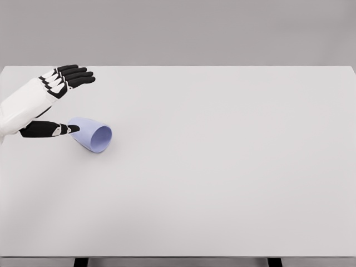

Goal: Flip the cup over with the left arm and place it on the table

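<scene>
White table (233, 167): one tipped cup (92, 134), one open left hand (53, 103).

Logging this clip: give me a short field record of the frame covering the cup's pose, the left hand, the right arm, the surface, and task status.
cup: light blue cup lying on its side on the table, open mouth facing the lower right of the head view
left hand: left hand at the cup's closed end, fingers extended above it, thumb tip touching or nearly touching the cup, no closed grasp
right arm: not in view
surface: white table
task status: cup not yet flipped upright
</scene>
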`<control>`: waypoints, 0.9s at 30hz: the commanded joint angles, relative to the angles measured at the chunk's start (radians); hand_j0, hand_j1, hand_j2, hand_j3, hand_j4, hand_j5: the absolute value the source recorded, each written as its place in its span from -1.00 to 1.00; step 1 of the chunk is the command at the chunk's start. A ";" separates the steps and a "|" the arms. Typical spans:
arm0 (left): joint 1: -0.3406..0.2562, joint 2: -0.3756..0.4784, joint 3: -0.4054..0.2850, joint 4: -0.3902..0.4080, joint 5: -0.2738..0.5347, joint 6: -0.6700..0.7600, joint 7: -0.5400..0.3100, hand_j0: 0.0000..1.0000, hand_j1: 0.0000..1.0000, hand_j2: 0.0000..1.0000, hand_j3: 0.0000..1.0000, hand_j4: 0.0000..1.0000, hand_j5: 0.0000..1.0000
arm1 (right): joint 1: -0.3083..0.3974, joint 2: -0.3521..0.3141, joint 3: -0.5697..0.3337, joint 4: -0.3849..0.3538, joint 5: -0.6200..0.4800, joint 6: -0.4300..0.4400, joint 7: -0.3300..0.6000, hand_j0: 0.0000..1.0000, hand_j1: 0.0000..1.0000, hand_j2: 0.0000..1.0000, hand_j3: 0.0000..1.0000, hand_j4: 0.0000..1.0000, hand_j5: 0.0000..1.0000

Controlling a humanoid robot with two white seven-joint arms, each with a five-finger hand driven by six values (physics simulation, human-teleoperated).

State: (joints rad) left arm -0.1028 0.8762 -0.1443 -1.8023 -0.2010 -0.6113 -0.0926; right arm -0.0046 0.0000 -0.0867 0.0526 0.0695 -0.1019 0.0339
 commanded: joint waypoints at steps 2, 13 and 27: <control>0.000 0.004 0.000 0.000 0.008 0.000 0.001 1.00 1.00 1.00 1.00 1.00 1.00 | 0.000 0.000 0.002 -0.005 0.001 -0.005 0.006 1.00 1.00 1.00 1.00 1.00 1.00; 0.038 0.058 -0.001 0.000 0.008 0.000 0.002 1.00 1.00 1.00 1.00 1.00 1.00 | 0.000 0.000 0.001 0.003 0.001 -0.001 0.004 1.00 1.00 1.00 1.00 1.00 1.00; 0.055 0.135 -0.012 0.000 0.014 0.000 0.004 1.00 1.00 1.00 1.00 1.00 1.00 | 0.000 0.000 0.001 0.003 0.001 -0.001 0.004 1.00 1.00 1.00 1.00 1.00 1.00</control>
State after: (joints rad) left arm -0.0476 1.0068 -0.1528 -1.8023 -0.1972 -0.6113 -0.0912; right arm -0.0046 0.0000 -0.0859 0.0553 0.0707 -0.1027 0.0382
